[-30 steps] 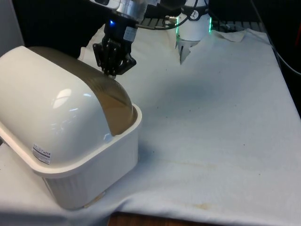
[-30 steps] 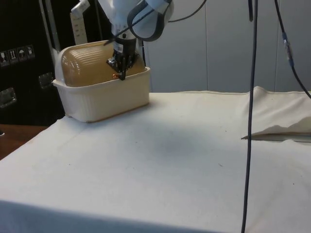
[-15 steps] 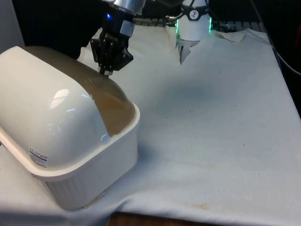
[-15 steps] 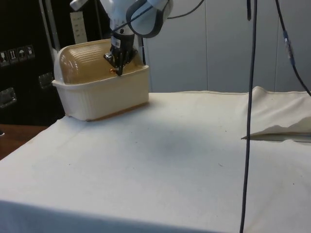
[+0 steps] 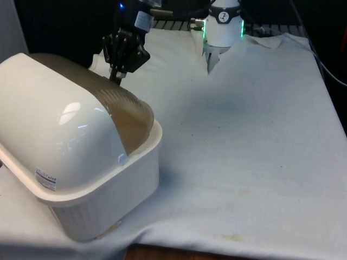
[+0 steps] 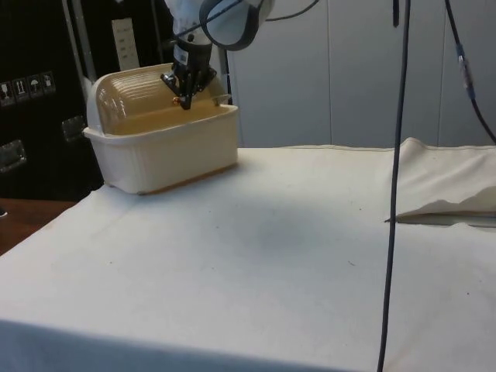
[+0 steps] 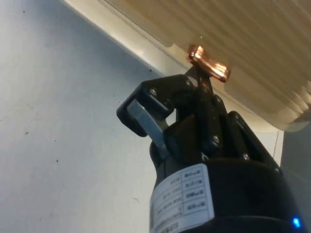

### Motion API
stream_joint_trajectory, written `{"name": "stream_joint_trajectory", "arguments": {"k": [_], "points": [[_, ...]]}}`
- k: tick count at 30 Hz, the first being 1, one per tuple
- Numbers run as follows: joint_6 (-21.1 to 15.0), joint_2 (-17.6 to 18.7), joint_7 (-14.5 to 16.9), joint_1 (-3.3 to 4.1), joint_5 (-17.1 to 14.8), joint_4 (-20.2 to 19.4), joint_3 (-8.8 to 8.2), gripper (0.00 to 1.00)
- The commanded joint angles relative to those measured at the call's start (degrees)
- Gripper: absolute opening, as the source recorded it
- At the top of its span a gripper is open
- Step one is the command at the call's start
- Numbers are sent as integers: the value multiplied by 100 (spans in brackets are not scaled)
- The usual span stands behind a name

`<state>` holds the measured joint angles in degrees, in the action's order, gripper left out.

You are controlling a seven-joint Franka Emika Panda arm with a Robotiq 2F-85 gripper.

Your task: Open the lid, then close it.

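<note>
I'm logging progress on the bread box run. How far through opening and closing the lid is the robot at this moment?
Opening is under way, not done. The gripper is shut on the copper handle of the tinted roll-top lid. In the side view the lid's front edge sits above the cream bread box rim, with a gap showing. Left: roll it fully back, then bring it down to close.

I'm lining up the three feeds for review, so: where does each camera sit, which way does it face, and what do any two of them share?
Front view: looks across the white cloth towards the arm; the bread box stands at the front view's left, back turned, the gripper on its lid.
Side view: from the table's side, cabinets behind; bread box far, gripper at the lid.
Wrist view: on the wrist, looking along the gripper at the copper handle.
Front and side views share box, lid and gripper.
</note>
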<state>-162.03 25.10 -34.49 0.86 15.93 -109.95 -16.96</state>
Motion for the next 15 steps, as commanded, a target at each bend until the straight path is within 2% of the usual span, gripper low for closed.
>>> {"name": "stream_joint_trajectory", "arguments": {"k": [1, 2, 3, 8, 9, 10, 15], "points": [[-80, 6, -138, 63, 86, 23, -115, 0], [0, -11, -17, 0, 0, 0, -6, 0], [-86, 0, -160, 63, 92, 29, -120, 0], [-109, 0, -286, 74, 120, 80, -149, 0], [-23, -29, -155, 0, 17, 46, -17, 0], [-120, 0, -327, 80, 126, 92, -160, 0], [-120, 0, -407, 86, 155, 132, -189, 0]]}}
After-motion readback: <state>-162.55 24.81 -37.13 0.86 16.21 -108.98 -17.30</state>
